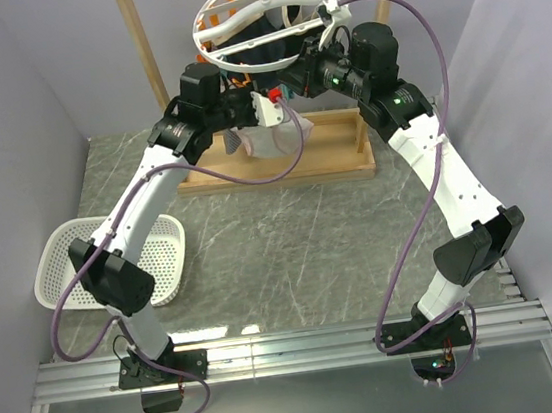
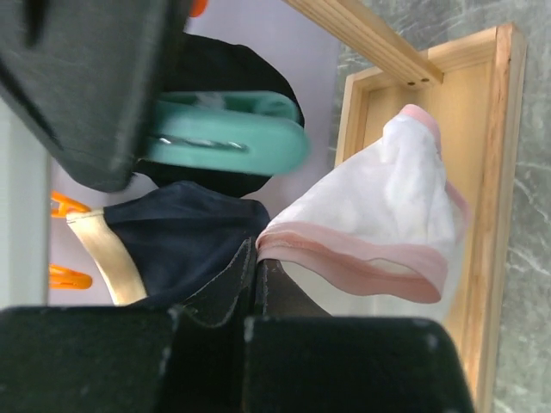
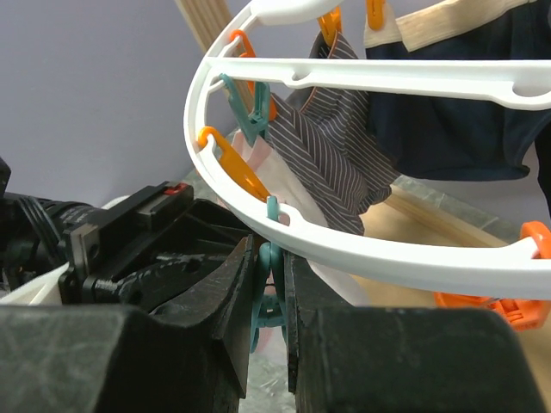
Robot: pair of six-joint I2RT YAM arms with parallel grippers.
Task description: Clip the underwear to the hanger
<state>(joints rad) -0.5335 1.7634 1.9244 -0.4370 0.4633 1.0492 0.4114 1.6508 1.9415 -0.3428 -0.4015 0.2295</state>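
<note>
From above: both arms reach in to the far side of the table, where the hanger (image 1: pixel 201 24) hangs from the wooden rack (image 1: pixel 152 71). The left arm (image 1: pixel 144 197) and right arm (image 1: pixel 441 156) meet just under the ring, and the underwear (image 1: pixel 266 143) dangles pale below them, off the table. A white basket (image 1: pixel 61 263) sits by the left arm's base. The fingers are too crowded here to read. Left wrist view: the left gripper (image 2: pixel 256 268) has its fingers pressed together on the pink trim of the underwear, and the rest of the cloth hangs free in front of the rack's base. A dark navy garment (image 2: pixel 185 232) hangs right beside that pinch. Just above it is a teal clip (image 2: pixel 225 138), close to the trim but not on it as far as I can see. Right wrist view: the right gripper (image 3: pixel 271 271) squeezes the teal clip from both sides, directly under the white ring. A grey striped cloth (image 3: pixel 336 155) and orange clips (image 3: pixel 231 163) hang further round. I cannot tell whether the clip's mouth gapes. My reading: the garment is lifted and held and the clip is in hand, so the approach is done. The fastening is not. The trim has to be fed into the clip's mouth, the squeeze released so it bites, and then the cloth let go.
</note>
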